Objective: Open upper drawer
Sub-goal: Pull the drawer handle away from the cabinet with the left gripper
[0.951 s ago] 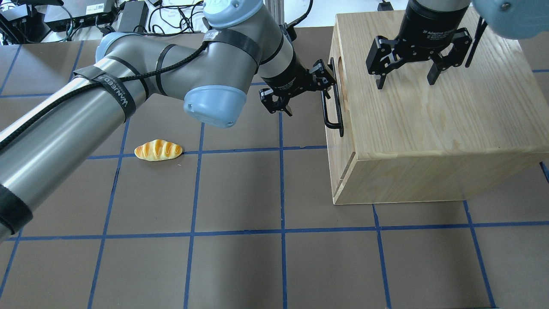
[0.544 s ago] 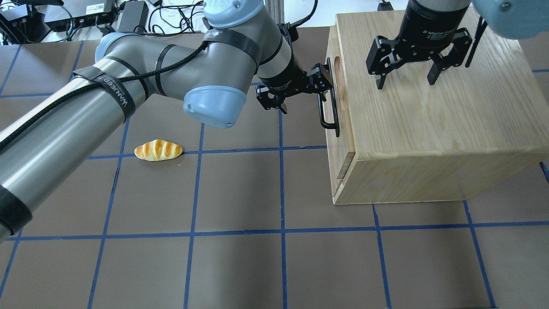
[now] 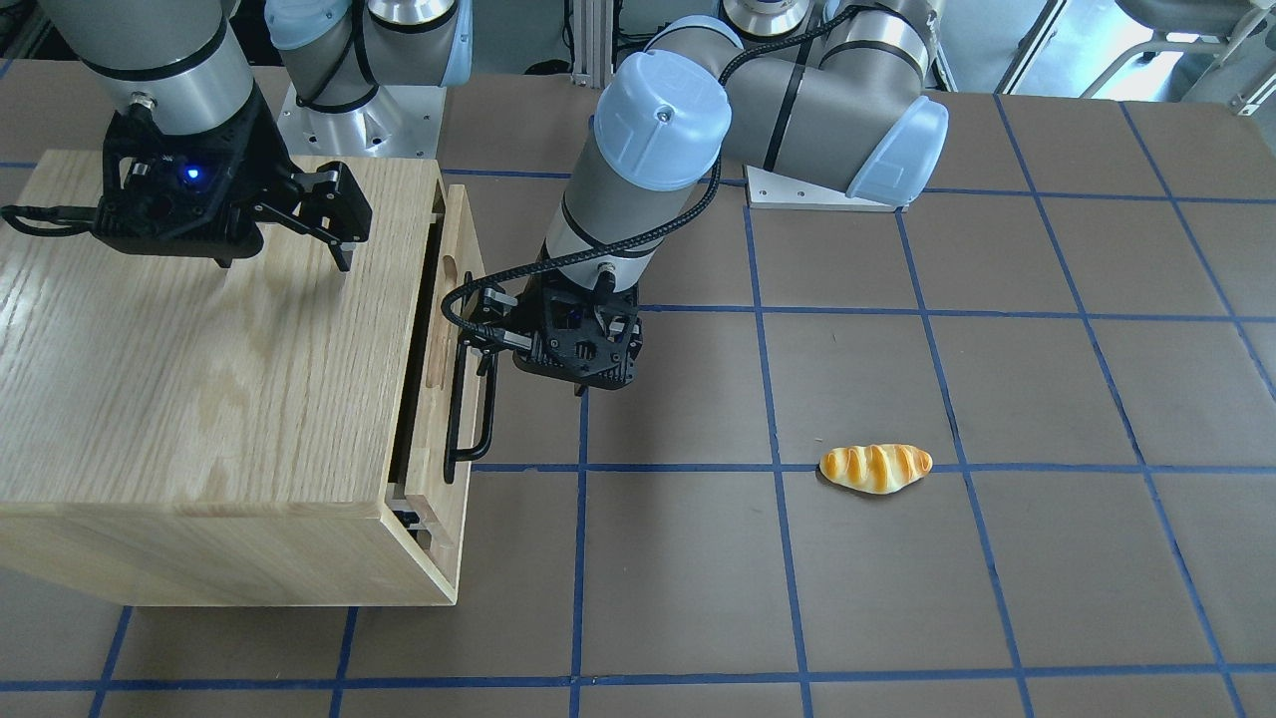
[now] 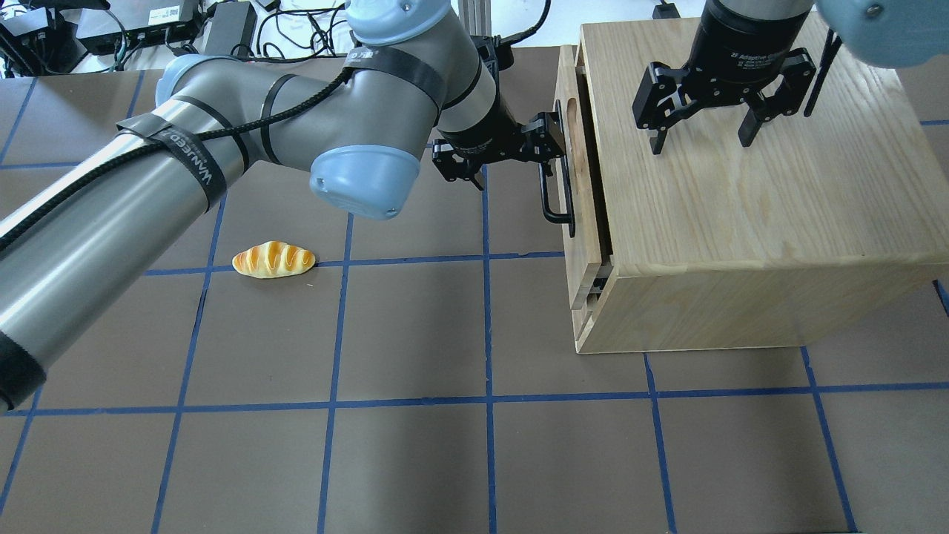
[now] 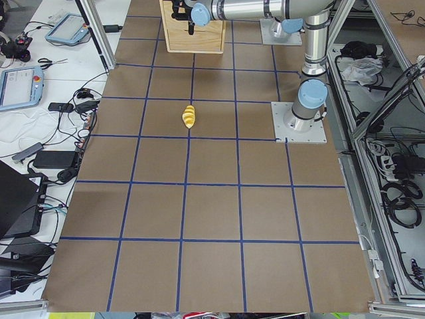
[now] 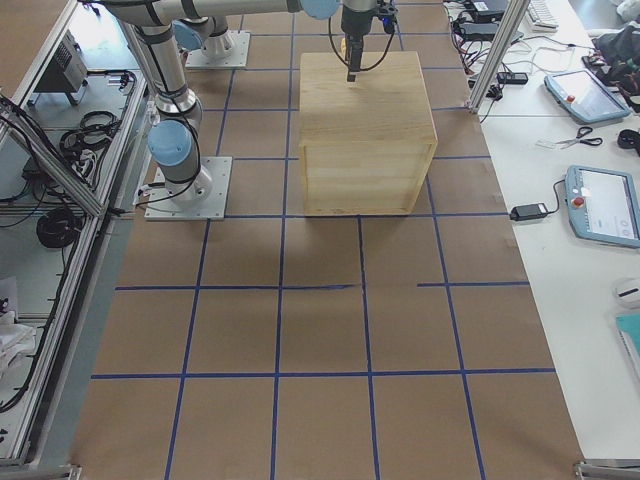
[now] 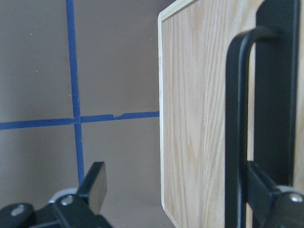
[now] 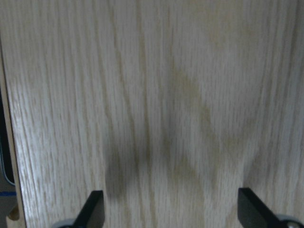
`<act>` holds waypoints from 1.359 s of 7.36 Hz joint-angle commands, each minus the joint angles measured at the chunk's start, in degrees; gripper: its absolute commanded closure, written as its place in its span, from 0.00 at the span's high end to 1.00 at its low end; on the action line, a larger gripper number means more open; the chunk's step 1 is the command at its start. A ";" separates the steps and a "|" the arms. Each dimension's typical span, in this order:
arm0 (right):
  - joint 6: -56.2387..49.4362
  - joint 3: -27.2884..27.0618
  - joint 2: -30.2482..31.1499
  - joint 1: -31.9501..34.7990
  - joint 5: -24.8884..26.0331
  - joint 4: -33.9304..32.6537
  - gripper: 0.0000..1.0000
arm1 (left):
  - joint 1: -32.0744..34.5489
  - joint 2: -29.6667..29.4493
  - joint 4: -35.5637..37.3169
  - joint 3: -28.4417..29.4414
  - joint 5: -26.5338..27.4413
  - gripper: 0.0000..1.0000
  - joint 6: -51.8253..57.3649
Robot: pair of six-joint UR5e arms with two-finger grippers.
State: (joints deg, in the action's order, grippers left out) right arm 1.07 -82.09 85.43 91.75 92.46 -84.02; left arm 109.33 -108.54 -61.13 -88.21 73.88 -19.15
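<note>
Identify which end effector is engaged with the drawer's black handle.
The left end effector: it hooks the handle of the upper drawer, while the right end effector is open above the cabinet top.

Toy bread roll (image 4: 273, 259) lies on brown table (image 4: 415, 460), over a blue tape line (image 4: 415, 259); cables (image 4: 296, 30) clutter far edge.

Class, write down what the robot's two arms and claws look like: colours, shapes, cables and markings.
Both arms are silver-grey tubes with pale blue joint caps. The left arm carries a black braided cable under black straps, one lettered white. The left claw and right claw are black and two-fingered; the right arm has a black wrist with white print.
</note>
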 commanded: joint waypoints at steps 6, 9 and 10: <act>0.07 0.00 0.00 0.00 0.00 0.00 1.00 | -4.82 2.01 -0.39 -1.87 -0.14 1.00 3.69; 0.07 -0.09 0.00 0.00 0.00 0.00 1.00 | -7.20 3.50 -0.48 -3.80 -0.58 1.00 5.88; 0.07 -0.09 0.00 0.00 0.00 0.00 1.00 | -7.20 3.68 -0.13 -4.59 -0.49 1.00 5.88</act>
State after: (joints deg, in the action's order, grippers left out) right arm 1.11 -82.14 85.43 91.76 92.46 -84.02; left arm 102.37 -105.25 -61.56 -91.66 73.39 -13.51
